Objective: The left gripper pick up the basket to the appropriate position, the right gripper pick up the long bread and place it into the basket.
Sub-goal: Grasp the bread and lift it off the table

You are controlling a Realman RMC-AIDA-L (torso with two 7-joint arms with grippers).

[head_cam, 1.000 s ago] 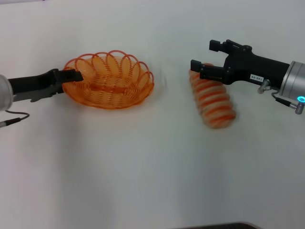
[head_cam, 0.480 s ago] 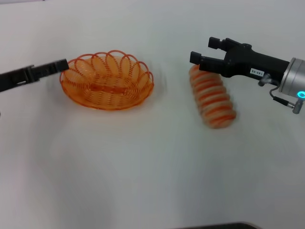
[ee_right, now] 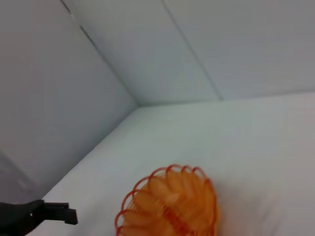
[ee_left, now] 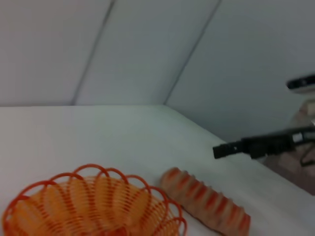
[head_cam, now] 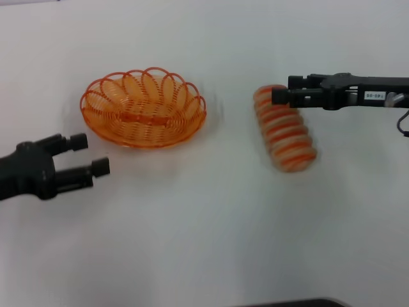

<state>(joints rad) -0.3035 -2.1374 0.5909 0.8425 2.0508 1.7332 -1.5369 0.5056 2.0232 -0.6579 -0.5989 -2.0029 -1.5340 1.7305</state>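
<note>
— Where's your left gripper (head_cam: 89, 154)?

— Nearest me, fingers spread, empty, just short of the basket (head_cam: 143, 107).

— And the bread?

— The long bread (head_cam: 285, 130) runs away from me; my right gripper (head_cam: 281, 96) sits at its far end, fully open.

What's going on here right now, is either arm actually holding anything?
Neither arm holds anything. The basket sits empty on the white table. The left gripper is open, apart from the basket on the near side. The long bread lies on the table to the right of the basket, and the right gripper is at its far end, not closed on it.
</note>
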